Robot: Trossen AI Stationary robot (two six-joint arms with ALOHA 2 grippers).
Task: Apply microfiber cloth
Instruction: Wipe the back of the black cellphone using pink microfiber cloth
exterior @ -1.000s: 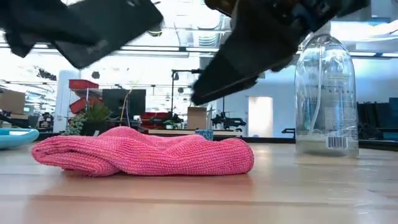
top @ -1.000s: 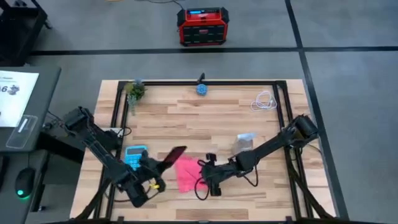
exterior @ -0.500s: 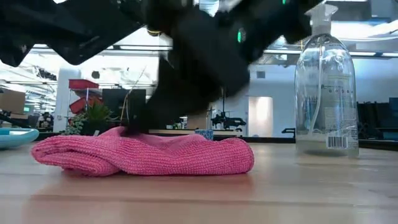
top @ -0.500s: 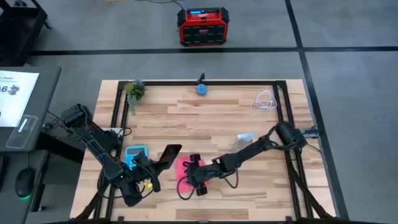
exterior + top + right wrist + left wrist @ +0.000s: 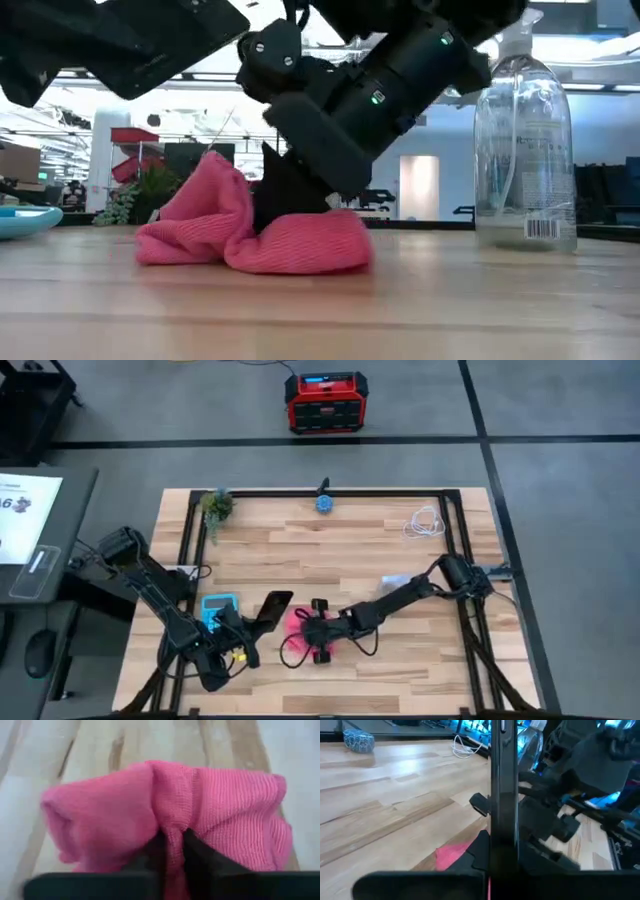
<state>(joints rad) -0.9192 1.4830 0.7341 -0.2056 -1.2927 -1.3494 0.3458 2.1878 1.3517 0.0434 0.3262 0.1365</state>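
The right tool (image 5: pixel 305 637) is down at the counter (image 5: pixel 330 550), its two dark fingers (image 5: pixel 192 855) pinched together on a fold of the microfiber cloth (image 5: pixel 165 815). In the right wrist view a ridge of pink fabric stands up between them, so the grip is on a gathered pleat, not on an edge. Seen level from the low view, the cloth (image 5: pixel 255 225) is bunched into a mound under that tool, one flap pulled up on the side away from the spray bottle (image 5: pixel 522 150), the rest resting on the wood.

Just beside the right tool, the left tool (image 5: pixel 240 645) is clamped on the black phone (image 5: pixel 272 610), which it holds clear of the counter and tilted, screen presented toward the cloth. That pose seems meant to offer a firm, reachable face for wiping while the other arm brings the fabric across. The light blue calculator (image 5: pixel 217 608) lies just beyond the left tool, out of the way.

Judging from this, the cloth is gripped but not yet on the phone.
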